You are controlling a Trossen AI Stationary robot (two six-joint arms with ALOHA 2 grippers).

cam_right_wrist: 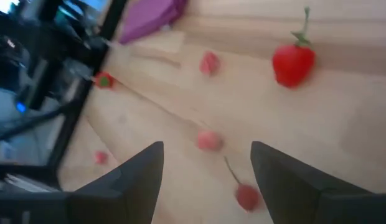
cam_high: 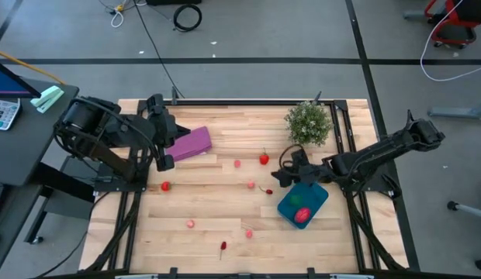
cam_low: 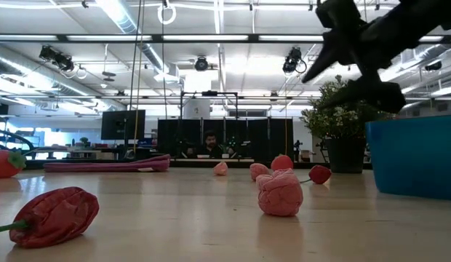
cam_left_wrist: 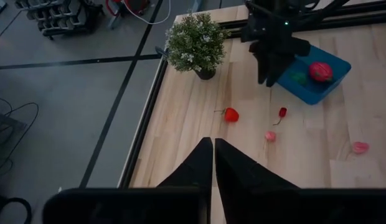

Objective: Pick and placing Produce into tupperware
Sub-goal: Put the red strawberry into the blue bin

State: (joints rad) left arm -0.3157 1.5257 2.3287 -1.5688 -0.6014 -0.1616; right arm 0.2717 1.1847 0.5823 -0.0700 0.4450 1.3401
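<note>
Wooden surface (cam_high: pixel 225 209) carries everything; both arms over it, left arm parked at the left edge beside the purple flat object (cam_high: pixel 190 143), right arm reaching in from the right. Potted plant (cam_high: pixel 308 122) at the back right, not part of the job. Tupperware (cam_high: pixel 314 198) sits near the right side w/ a red piece (cam_high: pixel 302 215) and a green piece (cam_high: pixel 295 201) already in it, so task looks partly done. Right hand (cam_high: pixel 285 177) hovers just beside the tupperware's inner corner, fingers spread wide, nothing betw them in the right wrist view, where it faces the loose produce. Left hand (cam_left_wrist: pixel 213 163) is pinched closed, empty, up off the surface, seems idle. Still loose: strawberry (cam_high: pixel 264 158) near centre back, cherry-like piece w/ stem (cam_high: pixel 267 191) closest to the right hand, pink bits (cam_high: pixel 251 184) and (cam_high: pixel 237 163), red one (cam_high: pixel 165 186) near the left arm, three more toward the front (cam_high: pixel 192 224), (cam_high: pixel 247 231), (cam_high: pixel 223 246). Step in hand, my read: betw drops, going for the next piece. Next move prob needs the right hand to lower over the cherry or the pink bit, centre the small item betw the fingers, close gently since it could roll, then lift clear of the tupperware wall.
</note>
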